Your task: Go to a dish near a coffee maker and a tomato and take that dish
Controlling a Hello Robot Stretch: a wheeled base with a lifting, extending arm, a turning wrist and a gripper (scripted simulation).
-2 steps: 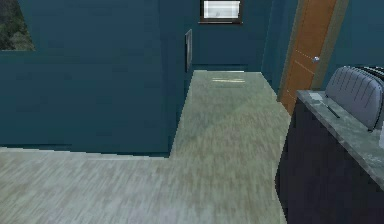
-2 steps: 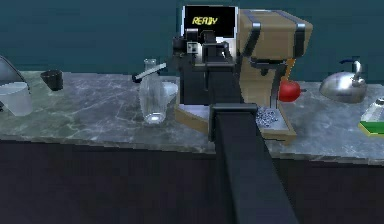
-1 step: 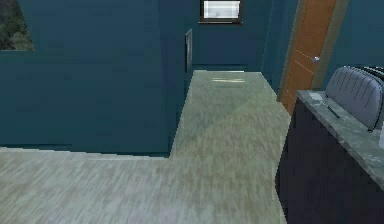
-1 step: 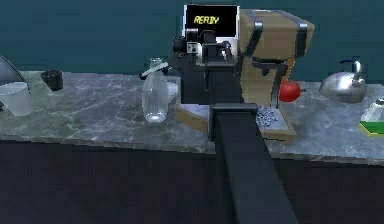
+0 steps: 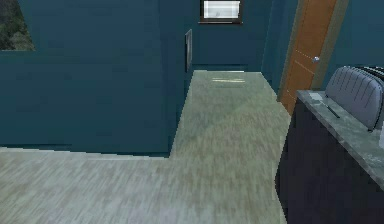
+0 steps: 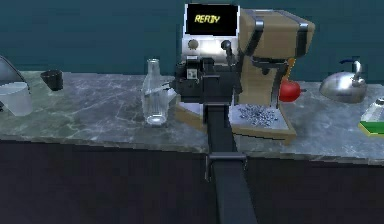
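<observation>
Arm side view: the arm (image 6: 222, 165) comes up from the bottom edge just right of centre and crosses the bench (image 6: 100, 118) front. The hand (image 6: 186, 84) sits mid-frame, between a clear glass bottle (image 6: 153, 95) on its left and the coffee maker (image 6: 268, 70) on its right. A silver box with a lit display (image 6: 212, 18) is right behind it. With bench items standing behind the hand, we can't tell whether it is grasping anything.

The tomato (image 6: 290, 91) is just right of the coffee maker, low against its side. A metal kettle (image 6: 345, 86) is further right, and a small green-yellow item (image 6: 374, 122) sits at the right edge.

The closest thing to a dish we see is a small dark bowl (image 6: 50, 80) at upper left of the benchtop, well apart from the coffee maker. We can't confirm it's the one. A white cup-like thing (image 6: 15, 99) is near it at the left edge.

Forward view: teal walls (image 5: 90, 90), grey plank floor (image 5: 150, 185) and a brown door (image 5: 310, 45) at upper right. The bench corner at right carries a grey toaster (image 5: 356, 92).
</observation>
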